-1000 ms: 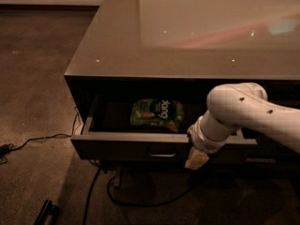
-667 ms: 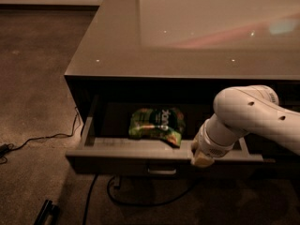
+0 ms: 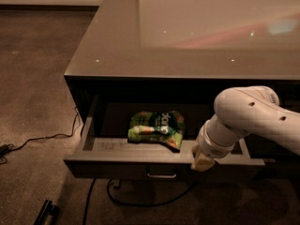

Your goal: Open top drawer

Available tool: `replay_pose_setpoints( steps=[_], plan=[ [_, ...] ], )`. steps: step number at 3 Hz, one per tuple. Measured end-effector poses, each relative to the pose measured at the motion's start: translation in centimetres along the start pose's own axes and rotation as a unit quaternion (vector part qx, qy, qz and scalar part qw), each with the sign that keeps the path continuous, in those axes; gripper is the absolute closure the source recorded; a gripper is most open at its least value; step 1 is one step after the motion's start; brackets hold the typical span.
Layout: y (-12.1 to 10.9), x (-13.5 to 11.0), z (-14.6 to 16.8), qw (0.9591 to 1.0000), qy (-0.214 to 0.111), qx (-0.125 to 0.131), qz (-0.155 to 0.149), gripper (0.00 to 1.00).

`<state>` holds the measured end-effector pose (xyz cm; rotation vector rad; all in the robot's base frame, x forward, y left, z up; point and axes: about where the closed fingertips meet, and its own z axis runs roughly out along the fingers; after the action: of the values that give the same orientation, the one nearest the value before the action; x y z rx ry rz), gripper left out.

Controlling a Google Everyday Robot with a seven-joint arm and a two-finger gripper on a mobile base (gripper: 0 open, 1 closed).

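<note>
The top drawer [image 3: 112, 159] of the dark cabinet stands pulled out toward me, its grey floor showing. Its small rectangular pull handle [image 3: 161, 175] sits at the centre of the front. A green snack bag [image 3: 157, 128] lies inside near the middle. My gripper [image 3: 202, 159] hangs from the white arm [image 3: 248, 118] at the drawer's front edge, to the right of the handle, with its pale tip over the rim.
The cabinet has a glossy dark top [image 3: 187, 27] with reflections. Black cables [image 3: 42, 139] run over the brown carpet at the left and under the drawer. A dark bar [image 3: 44, 212] lies on the floor at the lower left.
The drawer has slid further out toward me, showing more of the bag and floor. My gripper has moved with the drawer's front edge.
</note>
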<state>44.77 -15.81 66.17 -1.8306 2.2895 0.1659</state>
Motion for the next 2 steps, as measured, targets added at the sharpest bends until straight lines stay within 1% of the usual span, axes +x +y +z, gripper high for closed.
replay_pose_setpoints(
  steps=[1, 2],
  plan=[
    [0.00, 0.00, 0.00, 1.0000, 0.000, 0.000, 0.000, 0.16],
    [0.00, 0.00, 0.00, 1.0000, 0.000, 0.000, 0.000, 0.00]
  ],
)
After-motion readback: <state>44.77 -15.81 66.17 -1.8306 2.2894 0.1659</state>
